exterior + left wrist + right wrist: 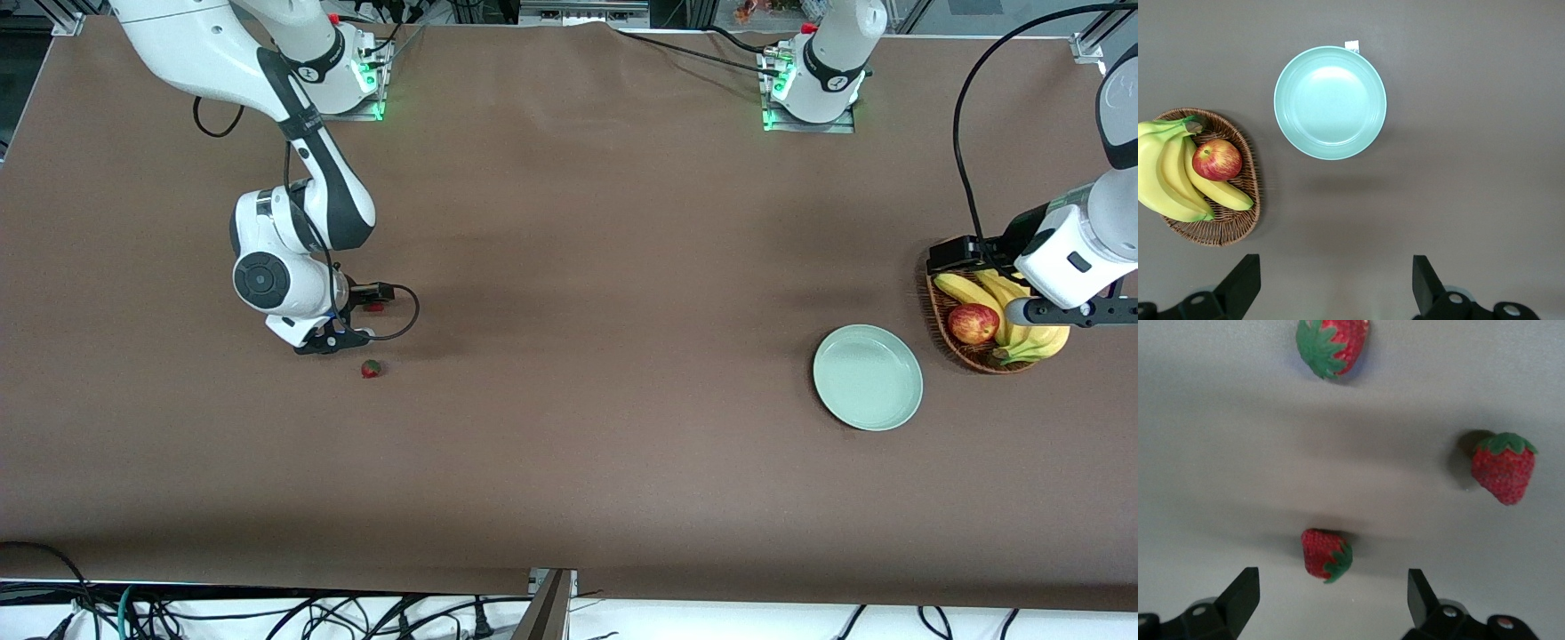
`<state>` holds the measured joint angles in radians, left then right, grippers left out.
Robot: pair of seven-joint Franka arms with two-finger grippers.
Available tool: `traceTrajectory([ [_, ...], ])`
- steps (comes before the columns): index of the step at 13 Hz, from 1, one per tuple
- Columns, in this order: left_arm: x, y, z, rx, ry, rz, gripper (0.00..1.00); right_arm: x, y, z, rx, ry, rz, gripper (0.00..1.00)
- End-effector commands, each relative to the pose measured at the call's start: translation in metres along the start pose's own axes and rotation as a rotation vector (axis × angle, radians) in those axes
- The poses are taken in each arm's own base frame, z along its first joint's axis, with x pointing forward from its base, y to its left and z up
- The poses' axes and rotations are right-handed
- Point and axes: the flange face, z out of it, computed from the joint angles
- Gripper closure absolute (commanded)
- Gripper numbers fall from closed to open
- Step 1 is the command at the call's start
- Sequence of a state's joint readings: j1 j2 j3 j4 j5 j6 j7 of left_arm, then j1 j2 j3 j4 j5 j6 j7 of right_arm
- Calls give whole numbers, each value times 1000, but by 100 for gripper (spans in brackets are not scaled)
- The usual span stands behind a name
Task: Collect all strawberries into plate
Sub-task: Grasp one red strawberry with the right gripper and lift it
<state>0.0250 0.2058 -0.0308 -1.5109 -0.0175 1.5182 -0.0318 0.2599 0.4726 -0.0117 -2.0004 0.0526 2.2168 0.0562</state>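
Glossy smooth plate [1330, 103], woven wicker basket [1238, 223], matt brown table [569, 400].

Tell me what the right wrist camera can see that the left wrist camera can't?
Only the right wrist view shows the three strawberries, lying apart on the table ahead of the open right gripper. Only the left wrist view shows the empty plate, the basket with bananas and an apple, and the open left gripper. Both show the brown table and two dark fingers.
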Motion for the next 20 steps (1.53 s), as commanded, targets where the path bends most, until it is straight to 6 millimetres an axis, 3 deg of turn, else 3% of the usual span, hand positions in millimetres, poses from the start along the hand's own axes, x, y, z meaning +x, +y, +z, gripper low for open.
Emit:
traceTrajectory([
  [1,3,2,-4,-29,-5,2,0,3,-1,12,19,16,20,8],
  [5,3,1,-4,-31,-5,2,0,4,-8,27,20,9,12,31],
  [8,3,2,-4,-31,-5,2,0,5,-10,21,22,12,7,74],
  [9,3,2,-4,-31,-5,2,0,8,-11,15,23,18,1,83],
  [12,3,1,-4,-31,-5,2,0,21,-45,-19,81,25,48,87],
  [13,3,2,-4,-31,-5,2,0,27,-60,-27,90,45,72,87],
  [15,3,2,-4,-31,-5,2,0,46,-112,-43,131,80,141,87],
  [20,3,1,-4,-31,-5,2,0,54,-248,-81,391,73,351,87],
])
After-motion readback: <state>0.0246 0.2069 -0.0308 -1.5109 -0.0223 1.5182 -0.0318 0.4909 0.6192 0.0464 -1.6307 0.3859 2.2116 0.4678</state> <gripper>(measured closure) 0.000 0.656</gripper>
